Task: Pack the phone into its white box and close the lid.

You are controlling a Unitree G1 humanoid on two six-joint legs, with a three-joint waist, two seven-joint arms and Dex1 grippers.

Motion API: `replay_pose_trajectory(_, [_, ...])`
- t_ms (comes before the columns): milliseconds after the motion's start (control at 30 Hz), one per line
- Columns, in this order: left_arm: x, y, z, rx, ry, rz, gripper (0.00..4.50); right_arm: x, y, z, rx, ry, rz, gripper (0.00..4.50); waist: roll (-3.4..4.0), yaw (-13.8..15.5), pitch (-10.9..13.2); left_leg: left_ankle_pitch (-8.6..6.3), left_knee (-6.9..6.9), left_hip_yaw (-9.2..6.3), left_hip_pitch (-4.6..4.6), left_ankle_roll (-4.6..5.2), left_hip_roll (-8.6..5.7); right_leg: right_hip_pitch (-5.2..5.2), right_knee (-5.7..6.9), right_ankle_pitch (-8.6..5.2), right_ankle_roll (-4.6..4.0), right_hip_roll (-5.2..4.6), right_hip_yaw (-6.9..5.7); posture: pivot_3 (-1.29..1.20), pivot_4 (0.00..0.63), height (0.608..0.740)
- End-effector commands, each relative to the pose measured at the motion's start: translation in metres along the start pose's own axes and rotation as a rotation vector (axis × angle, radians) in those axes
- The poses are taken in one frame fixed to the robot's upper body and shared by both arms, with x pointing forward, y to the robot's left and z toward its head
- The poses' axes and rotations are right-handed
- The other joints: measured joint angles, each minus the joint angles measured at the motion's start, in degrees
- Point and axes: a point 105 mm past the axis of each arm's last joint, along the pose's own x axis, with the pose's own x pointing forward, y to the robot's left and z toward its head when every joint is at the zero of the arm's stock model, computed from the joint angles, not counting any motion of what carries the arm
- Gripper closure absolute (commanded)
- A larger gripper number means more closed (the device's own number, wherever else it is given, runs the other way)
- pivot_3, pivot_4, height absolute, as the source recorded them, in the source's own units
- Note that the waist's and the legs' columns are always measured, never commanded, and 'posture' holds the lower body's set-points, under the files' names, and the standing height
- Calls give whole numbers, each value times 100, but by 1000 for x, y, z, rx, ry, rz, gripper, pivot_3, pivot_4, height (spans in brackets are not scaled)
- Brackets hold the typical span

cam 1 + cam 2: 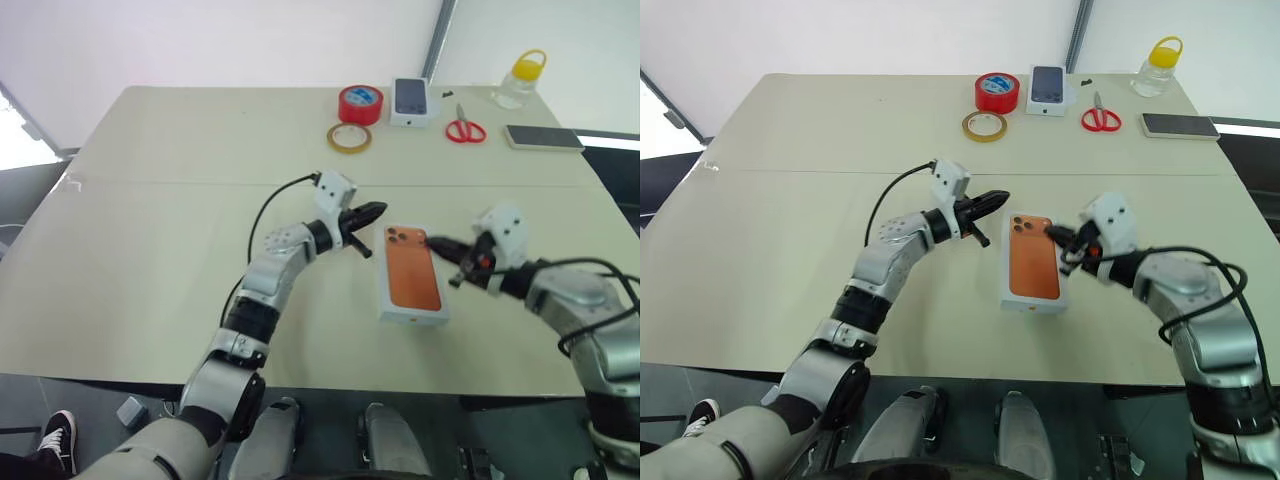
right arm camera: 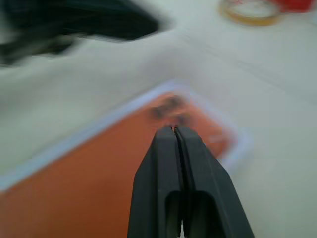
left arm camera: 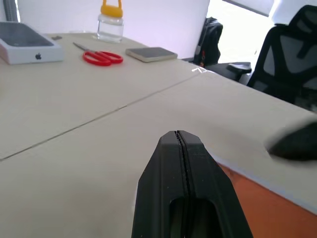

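Lid point(image 1: 411, 278) is seen closed on the white box point(image 1: 409, 317), long axis 12-to-6, printed lenses at 12. Left gripper point(image 1: 377, 210) and right gripper point(image 1: 434, 241) fingers are pressed together, empty. The left wrist view adds chairs point(image 3: 287, 64).

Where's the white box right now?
In the head views the white box lies on the near middle of the table, orange phone picture facing up, between the shut left gripper and shut right gripper.

On the table point(image 1: 150, 250): two rolls of tape, one red point(image 1: 360, 103) and one yellowish point(image 1: 349, 138); two white phone boxes, one with an orange picture point(image 1: 411, 275) and one with a dark picture point(image 1: 412, 101); one pair of scissors point(image 1: 465, 128); one jar point(image 1: 520, 80); one dark phone point(image 1: 543, 137). Two end effectors, left point(image 1: 372, 213) and right point(image 1: 436, 244).
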Motion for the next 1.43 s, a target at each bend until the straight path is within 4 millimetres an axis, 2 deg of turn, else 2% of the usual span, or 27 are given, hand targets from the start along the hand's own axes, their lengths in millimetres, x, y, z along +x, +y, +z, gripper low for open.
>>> replay_pose_trajectory(33, [9, -9, -29, 71, 120, -42, 4500, -4, 27, -18, -55, 98, 119, 4446, -1, -15, 0, 0, 1, 1, 1, 1, -1, 0, 1, 0, 0, 0, 1, 0, 150, 740])
replay_pose_trajectory(133, [4, -10, -61, 79, 244, -50, 4500, -9, 43, -48, -143, 243, 177, 4446, -5, -28, -6, -1, 1, 4, 9, 3, 0, 2, 7, 0, 1, 3, 4, 0, 150, 740])
replay_pose_trajectory(200, [-3, -9, -73, 71, 290, -62, 4500, -9, 44, -54, -204, 271, 173, 4446, -32, -27, -43, -2, -1, 2, 21, 2, 6, 16, 5, 0, 1, 3, 2, 0, 150, 740])
replay_pose_trajectory(267, [-8, -10, -79, 108, 319, -80, 4500, -7, 42, -50, -181, 251, 158, 4446, -54, -23, -71, -3, -4, -1, 29, 1, 8, 27, 1, -2, 3, 3, 1, 0, 150, 740])
replay_pose_trajectory(333, [-10, -10, -78, 65, 304, -80, 4500, -4, 37, -46, -181, 238, 126, 4446, -70, -26, -85, -3, -4, -1, 29, 1, 8, 27, -1, -2, 2, 2, 3, 0, 150, 740])
replay_pose_trajectory(433, [-11, -2, -61, 5, 230, -47, 4500, 4, 19, -26, -125, 150, 54, 4446, -74, -30, -88, -3, -2, -2, 29, 1, 9, 26, 0, -1, 1, 1, 4, 0, 150, 740])
replay_pose_trajectory(467, [-13, 0, -51, 12, 185, -53, 3964, 7, 12, -14, -44, 89, 35, 4228, -76, -49, -86, -4, -2, -2, 29, 1, 9, 26, 1, -1, 1, 1, 4, 0, 150, 740])
replay_pose_trajectory(533, [-18, 1, -39, 5, 135, -60, 3215, 9, 5, 2, 53, 13, 32, 3648, -66, -46, -81, -3, -3, -2, 21, 1, 7, 12, 6, 1, -1, -1, 8, 0, 150, 740])
replay_pose_trajectory(633, [-30, 6, -23, 26, 80, -54, 1740, 10, 2, 14, -9, -26, 29, 2165, -67, -24, -80, -2, -6, -5, 10, 0, 8, -4, 6, 1, -2, -1, 14, 0, 150, 740])
replay_pose_trajectory(733, [-57, 15, 2, 58, 14, -39, 140, 9, -6, 26, -37, -71, 14, 507, -63, -31, -77, 0, -12, -4, 3, -4, 9, -15, 7, 0, -2, 0, 18, 0, 150, 740])
replay_pose_trajectory(767, [-75, 23, 9, 93, 6, -7, 0, 9, -9, 29, -49, -79, 15, 41, -61, -33, -76, 1, -9, -5, 3, -6, 9, -15, 8, 1, -3, 0, 18, 0, 150, 740])
replay_pose_trajectory(867, [-107, 28, 16, 146, 24, 21, 0, 7, -14, 31, -83, -86, 16, 41, -56, -59, -78, 1, -9, -3, 7, -6, 9, -13, 11, 2, -6, 0, 21, 0, 150, 740])
replay_pose_trajectory(933, [-146, 37, 15, 149, 69, 86, 0, 1, -13, 35, -174, -92, 41, 41, -54, -55, -77, 1, -10, -3, 8, -6, 10, -12, 10, 2, -6, 0, 20, 0, 150, 740])
replay_pose_trajectory(1000, [-178, 40, 17, 154, 91, 136, 0, -5, -10, 33, -154, -87, 97, 41, -47, -75, -72, 0, -15, -1, 7, -4, 10, -13, 5, 2, -6, -2, 24, 0, 150, 740])
replay_pose_trajectory(1067, [-189, 38, 20, 153, 95, 155, 0, -10, -12, 30, -161, -79, 106, 41, -45, -49, -70, 0, -17, -2, 7, -4, 11, -13, 2, 1, -6, -3, 24, 0, 150, 740])
replay_pose_trajectory(1133, [-213, 39, 18, 150, 114, 207, 0, -14, -20, 22, -245, -58, 64, 41, -44, -3, -69, -1, -14, -4, 7, -3, 11, -8, 3, 2, -8, -6, 17, 0, 150, 740])
replay_pose_trajectory(1233, [-243, 38, 8, 154, 161, 284, 0, -20, -28, 9, -281, -28, 35, 41, -43, -12, -69, -7, -14, 1, 10, 4, 7, 0, -5, 2, -10, -15, 18, 0, 150, 740])
replay_pose_trajectory(1333, [-259, 36, 3, 155, 186, 331, 0, -24, -36, -1, -295, -7, 4, 41, -32, -12, -62, -7, -18, 3, 9, 6, 7, -4, -7, 1, -10, -17, 18, 0, 150, 740])
replay_pose_trajectory(1433, [-272, 38, 1, 155, 196, 371, 0, -28, -38, -3, -303, -11, 4, 41, -26, -15, -59, -7, -16, 3, 10, 5, 8, -3, -4, 1, -11, -17, 18, 0, 150, 740])
